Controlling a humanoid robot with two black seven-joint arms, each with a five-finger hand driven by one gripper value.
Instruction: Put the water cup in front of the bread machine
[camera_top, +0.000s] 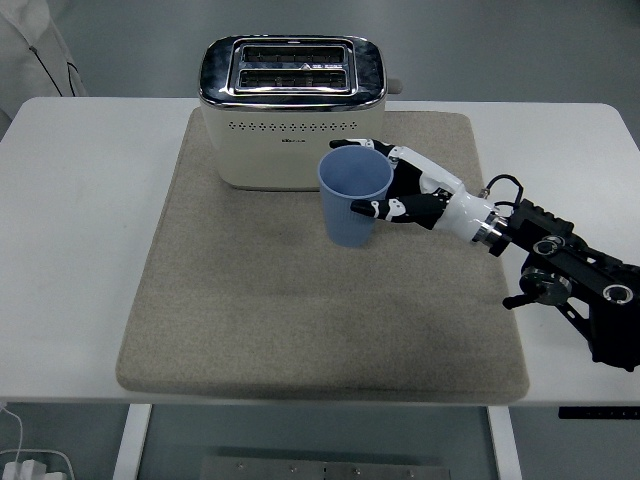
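Right hand (405, 195) is wrapping its fingers around the blue water cup (354, 198), gripping it upright from the right so the open mouth stays level, over the grey mat (250, 310) just near of the toaster (291, 112), right of its centre.

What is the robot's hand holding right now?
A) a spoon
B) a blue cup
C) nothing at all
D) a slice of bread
B: the right hand has its fingers wrapped around the blue cup, holding it upright over the mat, just in front of the toaster.
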